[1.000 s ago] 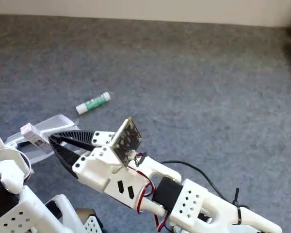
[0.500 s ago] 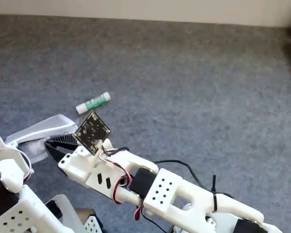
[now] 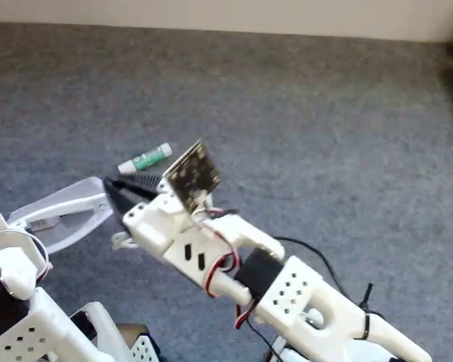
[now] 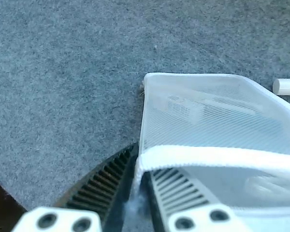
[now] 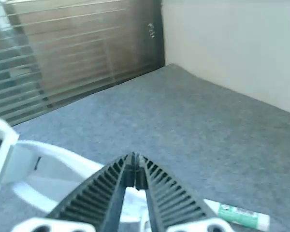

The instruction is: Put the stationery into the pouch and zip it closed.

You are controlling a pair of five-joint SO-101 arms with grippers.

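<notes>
While the left jaws are clenched on the mesh pouch [image 4: 208,121] rim, holding its mouth open over the carpet [image 3: 325,113] | right jaws clenched empty beside that mouth | glue stick [image 3: 145,159] lies near, outside it | judgement: open wide, take stick mid-barrel, pouch held steady.

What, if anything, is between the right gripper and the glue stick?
Nothing visible. The glue stick lies on bare grey carpet close beside the right gripper, whose jaws are shut beside the pouch that the left gripper holds.
</notes>
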